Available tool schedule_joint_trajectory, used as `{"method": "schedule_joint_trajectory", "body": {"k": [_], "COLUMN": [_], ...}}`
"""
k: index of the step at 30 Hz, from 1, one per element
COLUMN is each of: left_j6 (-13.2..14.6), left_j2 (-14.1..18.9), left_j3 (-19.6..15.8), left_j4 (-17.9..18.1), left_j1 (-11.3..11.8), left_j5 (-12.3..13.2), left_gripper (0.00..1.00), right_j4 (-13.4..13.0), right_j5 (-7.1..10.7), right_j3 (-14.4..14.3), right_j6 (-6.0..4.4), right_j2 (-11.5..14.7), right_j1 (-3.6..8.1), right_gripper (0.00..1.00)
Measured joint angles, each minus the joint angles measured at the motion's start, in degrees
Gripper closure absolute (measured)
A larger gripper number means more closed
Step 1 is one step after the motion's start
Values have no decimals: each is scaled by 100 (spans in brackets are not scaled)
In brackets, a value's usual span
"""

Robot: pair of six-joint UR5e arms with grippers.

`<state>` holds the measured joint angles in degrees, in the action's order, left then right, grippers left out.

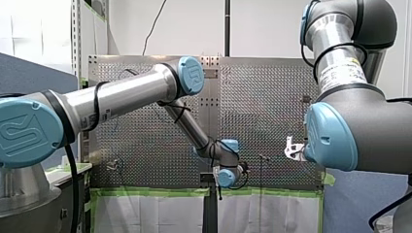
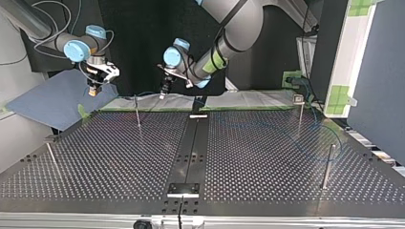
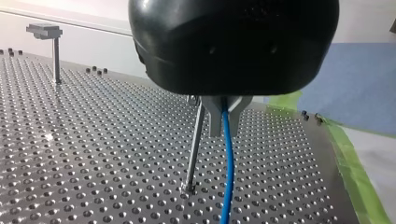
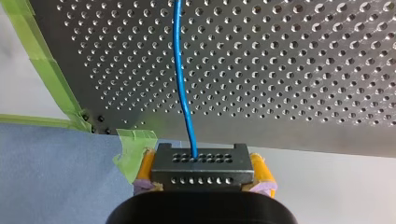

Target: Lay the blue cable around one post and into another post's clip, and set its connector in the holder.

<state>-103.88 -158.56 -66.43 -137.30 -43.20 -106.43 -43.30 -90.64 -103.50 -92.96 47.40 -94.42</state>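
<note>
A thin blue cable (image 3: 227, 158) hangs down to the perforated table from my left gripper (image 3: 224, 126), whose metal fingers are shut on it. A slim metal post (image 3: 194, 144) stands right beside that cable. My right gripper (image 4: 201, 179) is shut on the cable's black connector (image 4: 201, 165), with a yellow pad on either side. From the connector the blue cable (image 4: 181, 70) runs away over the table. In the top view my right gripper (image 2: 95, 88) hangs past the table's far left corner, and my left gripper (image 2: 165, 90) hangs near the post (image 2: 137, 112).
More posts stand on the table: one with a clip top (image 2: 299, 112) at the far right of the top view, one (image 2: 327, 164) at the near right, one (image 2: 51, 157) at the near left. A black bracket (image 2: 183, 188) sits on the centre strip. Green tape (image 4: 46, 79) edges the table.
</note>
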Motion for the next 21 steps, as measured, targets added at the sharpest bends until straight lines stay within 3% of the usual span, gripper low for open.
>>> {"method": "schedule_joint_trajectory", "body": {"k": [21], "left_j6": [-165], "left_j2": [-1], "left_j3": [120], "left_j4": [0], "left_j1": [183], "left_j5": [0], "left_gripper": [99], "right_j4": [-68], "right_j5": [-43], "right_j3": [4], "right_j6": [-22], "right_j2": [-30], "right_j1": [53], "right_gripper": [100]}}
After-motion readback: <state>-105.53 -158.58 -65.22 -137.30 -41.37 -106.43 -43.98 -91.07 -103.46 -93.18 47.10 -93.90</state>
